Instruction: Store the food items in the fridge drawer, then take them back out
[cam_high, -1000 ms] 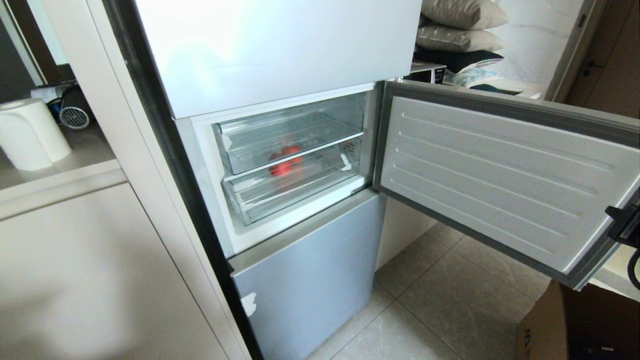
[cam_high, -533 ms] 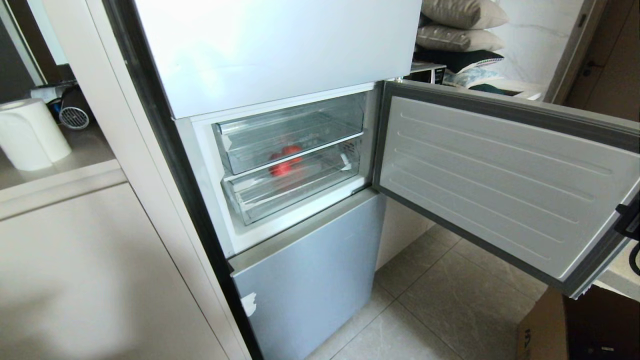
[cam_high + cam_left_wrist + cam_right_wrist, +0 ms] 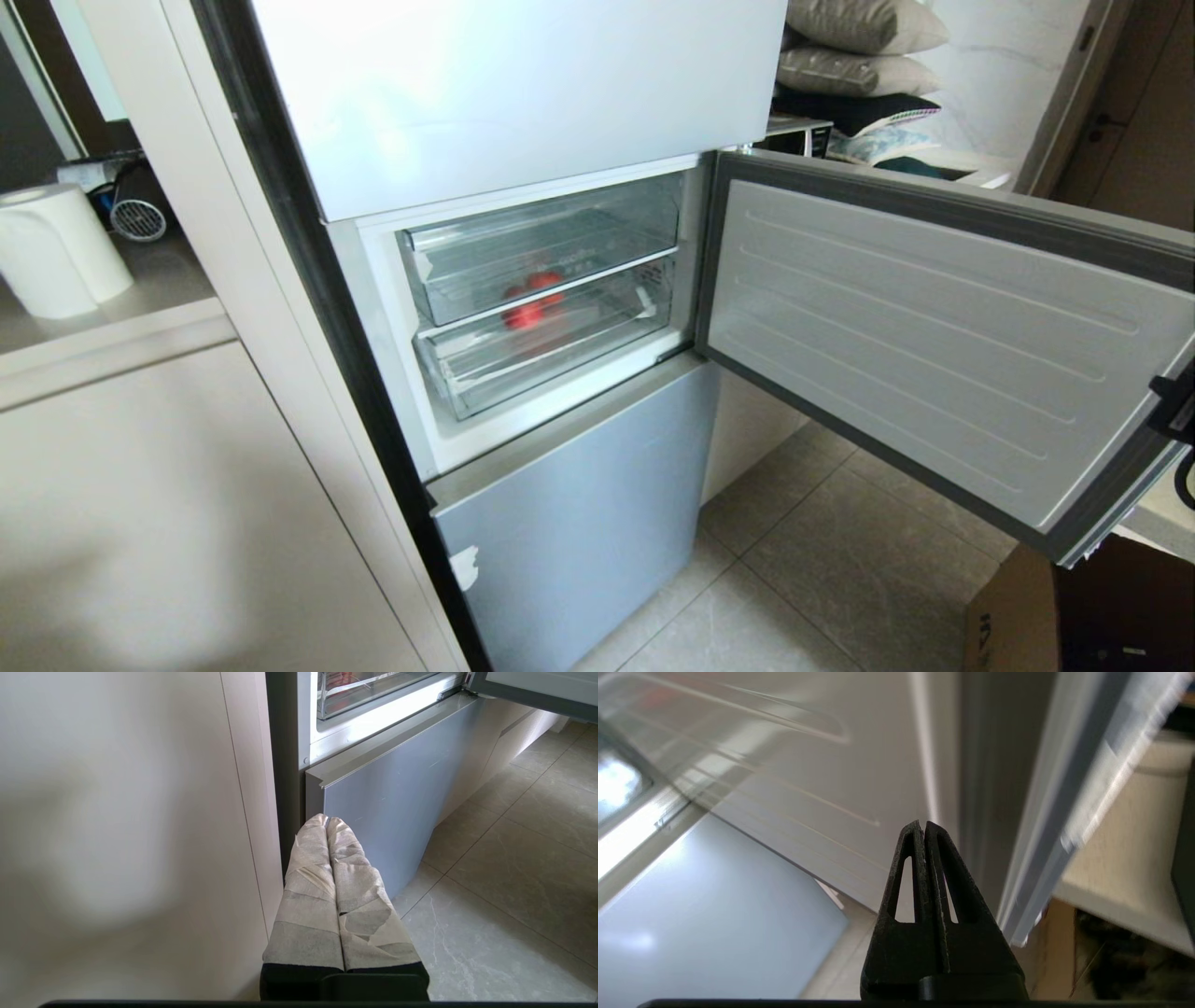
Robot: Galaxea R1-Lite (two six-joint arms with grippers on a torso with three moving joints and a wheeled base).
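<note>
The fridge's middle door (image 3: 934, 345) stands swung open to the right. Inside sit a clear upper tray (image 3: 541, 247) and below it the clear fridge drawer (image 3: 551, 350), both pushed in. Red-orange food items (image 3: 526, 313) show through the plastic where the two fronts meet; I cannot tell which bin holds them. A red glimpse of the food items (image 3: 343, 676) also shows in the left wrist view. My right gripper (image 3: 923, 823) is shut and empty, right by the door's free edge; its black body (image 3: 1178, 411) shows there. My left gripper (image 3: 326, 819), tape-wrapped, is shut and hangs low beside the cabinet.
The blue-grey lower fridge door (image 3: 579, 504) is closed. A paper towel roll (image 3: 56, 247) stands on the left counter. A cardboard box (image 3: 1027, 607) sits on the tiled floor under the open door's outer corner. Pillows (image 3: 859, 47) are stacked behind the fridge.
The open door has swung a little toward closed, its outer corner lower in the picture. The right gripper at its edge has slid further right. Drawers and food unchanged.
</note>
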